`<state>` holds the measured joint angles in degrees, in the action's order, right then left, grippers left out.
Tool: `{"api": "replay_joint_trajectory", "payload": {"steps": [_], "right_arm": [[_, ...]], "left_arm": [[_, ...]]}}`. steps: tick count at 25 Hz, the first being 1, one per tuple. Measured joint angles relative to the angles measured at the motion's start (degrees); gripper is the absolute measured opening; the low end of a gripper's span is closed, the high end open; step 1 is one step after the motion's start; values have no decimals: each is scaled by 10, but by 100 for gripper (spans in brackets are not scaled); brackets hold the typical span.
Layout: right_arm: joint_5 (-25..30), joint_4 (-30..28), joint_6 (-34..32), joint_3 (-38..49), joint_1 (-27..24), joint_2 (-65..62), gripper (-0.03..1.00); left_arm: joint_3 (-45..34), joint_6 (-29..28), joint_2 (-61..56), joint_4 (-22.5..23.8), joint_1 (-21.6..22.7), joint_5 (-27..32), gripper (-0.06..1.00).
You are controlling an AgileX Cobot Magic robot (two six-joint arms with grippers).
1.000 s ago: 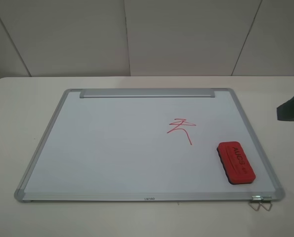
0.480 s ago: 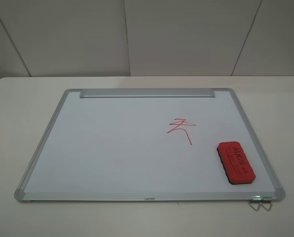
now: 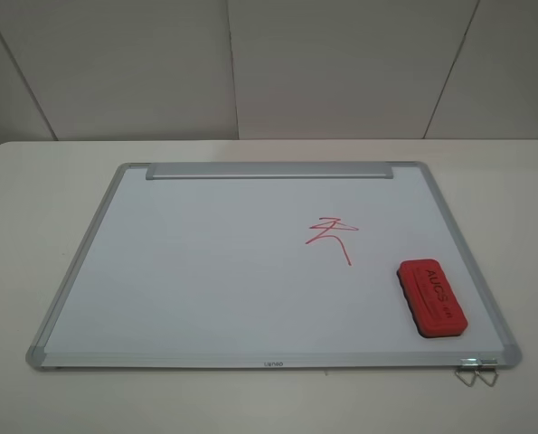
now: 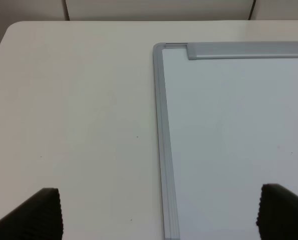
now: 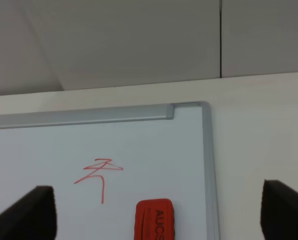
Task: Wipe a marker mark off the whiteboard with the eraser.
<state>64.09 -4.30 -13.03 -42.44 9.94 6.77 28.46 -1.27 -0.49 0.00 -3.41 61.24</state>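
Note:
The whiteboard (image 3: 205, 271) lies flat on the table, silver-framed, with its metal strip (image 3: 269, 170) along the far edge. The red eraser (image 3: 432, 297) rests on the board near its front right corner, "AUCS" lettering up; it also shows as the eraser (image 5: 155, 222) in the right wrist view. A red zigzag scribble (image 3: 330, 237) with a long diagonal tail sits just left of and behind it. The marker mark of many crossing strokes shows in no view. My left gripper (image 4: 161, 217) is open over the board's left edge. My right gripper (image 5: 160, 212) is open, back from the eraser.
A metal clip (image 3: 477, 371) sticks out from the board's front right corner. The pale table (image 3: 33, 199) surrounds the board, with white wall panels (image 3: 269, 63) behind. Neither arm appears in the exterior high view.
A dark part of the right arm at the exterior view's right edge one second ago has withdrawn out of sight. The eraser, scribble and board have not moved.

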Motion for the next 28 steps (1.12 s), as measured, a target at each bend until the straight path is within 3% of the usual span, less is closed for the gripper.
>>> {"api": "replay_joint_trajectory", "payload": {"steps": [6,17,28], "right_arm": [[50,10,0,3,0,-23,72],[6,9,1,91,0,-23,72],[-28,-31,15,127,0,-69,72]], "left_arm": [[0,0,0,0,0,0,77],[0,0,0,0,0,0,77],[0,0,0,0,0,0,77]]}}
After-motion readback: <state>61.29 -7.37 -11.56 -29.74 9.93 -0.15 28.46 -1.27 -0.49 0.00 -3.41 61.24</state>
